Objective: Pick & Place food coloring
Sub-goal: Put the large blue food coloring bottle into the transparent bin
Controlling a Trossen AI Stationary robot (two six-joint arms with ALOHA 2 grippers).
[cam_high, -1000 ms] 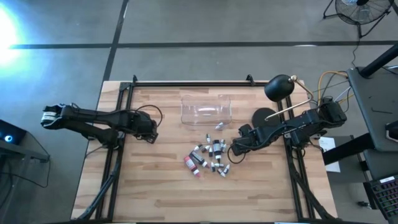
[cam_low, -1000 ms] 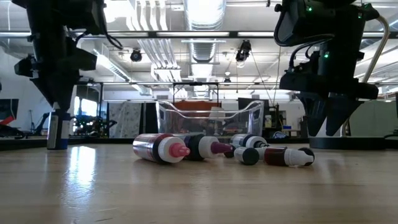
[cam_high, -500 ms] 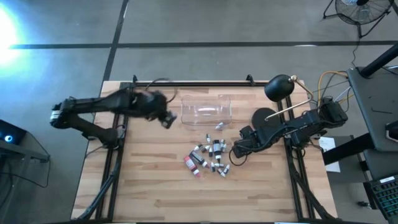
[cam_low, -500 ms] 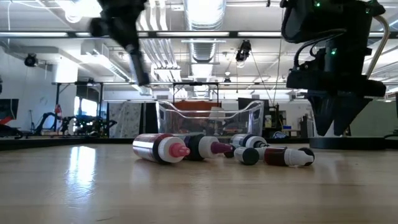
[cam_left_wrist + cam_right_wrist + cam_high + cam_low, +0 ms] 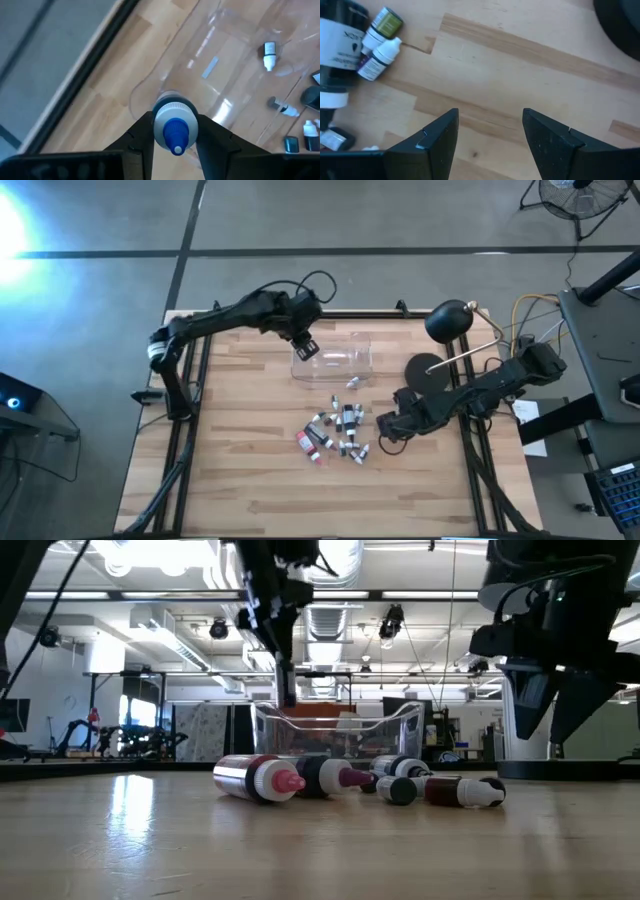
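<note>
1. The left gripper is clamped on a blue-tipped dropper bottle and hangs over the left end of the clear plastic box, so I'd say the placing step is under way.
2. From the wrist view the bottle sits right above the box's rim rather than its middle; to my eye the next move calls for nudging further over the opening before letting go, or the bottle may clip the wall and bounce out.
3. The held bottle is dark with a ribbed white collar and a blue nozzle, pinched by its neck between the two fingers.
4. One small white bottle already lies inside the box.
5. The rest of the food coloring lies scattered on its side in a loose heap on the wooden table, in front of the box.
6. The right gripper waits just beside that heap, fingers partly open and empty.
</note>
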